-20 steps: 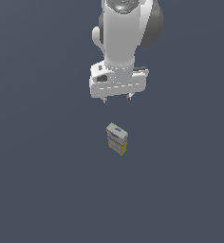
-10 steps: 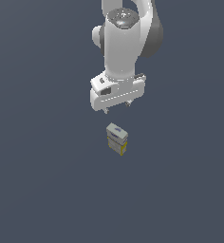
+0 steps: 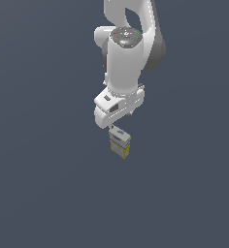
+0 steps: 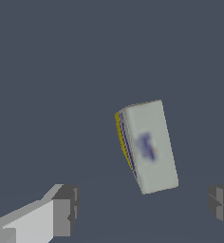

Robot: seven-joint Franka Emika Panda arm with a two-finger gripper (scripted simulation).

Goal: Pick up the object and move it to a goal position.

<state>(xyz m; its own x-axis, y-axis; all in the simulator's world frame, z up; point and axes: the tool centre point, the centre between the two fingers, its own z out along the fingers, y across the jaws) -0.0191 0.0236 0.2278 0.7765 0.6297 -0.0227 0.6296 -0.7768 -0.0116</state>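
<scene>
**Our tool sits just above the box, grasp not yet made**

Exterior view: We see our single white arm reaching down from the top of the picture over a plain dark grey bench (image 3: 43,193). Our tool (image 3: 117,122) hangs directly over the object (image 3: 120,143), a small upright box with a pale top and a yellow-tan lower part. The tool's body looks to be just above the box top, perhaps touching it; from this angle we cannot tell. The fingers are hidden behind the tool's body and the box, so this view does not show how wide they stand. The box rests on the bench, near the middle of the picture.

Wrist view: Looking down past our tool (image 4: 142,211), we see the two fingers (image 4: 61,211) set wide apart, with nothing between them. The object (image 4: 149,147) shows its pale grey-white top with a blurred blue mark and a yellow edge along one side. It lies ahead of the fingers, not yet between them.

We judge the task to be early: the approach is nearly done, while closing on the box, lifting it and carrying it to the goal all remain. No goal marker is visible.
</scene>
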